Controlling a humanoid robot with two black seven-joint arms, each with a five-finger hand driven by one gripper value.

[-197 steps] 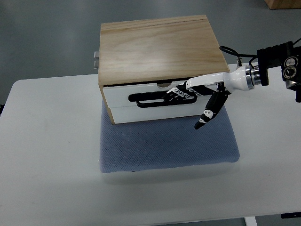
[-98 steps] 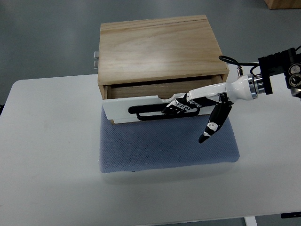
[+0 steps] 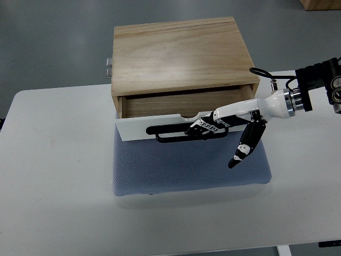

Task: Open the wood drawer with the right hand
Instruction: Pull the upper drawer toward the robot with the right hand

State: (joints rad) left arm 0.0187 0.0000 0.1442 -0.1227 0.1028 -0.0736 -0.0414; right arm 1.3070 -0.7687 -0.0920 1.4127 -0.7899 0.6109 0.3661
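A wooden box stands on a blue-grey mat at the table's middle. Its white-fronted drawer is pulled partway out, and the brown inside shows behind the front panel. My right hand reaches in from the right edge, its fingers hooked in the black handle on the drawer front. The thumb hangs down free over the mat. No left arm shows.
The white table runs under the mat on all sides. A grey floor lies beyond the far edge. A small metal hinge sticks out at the box's back left. My right forearm and its cable cross the table's right side.
The drawer has slid out toward me, from closed to partly open. My right hand moved with the handle, down in the picture.
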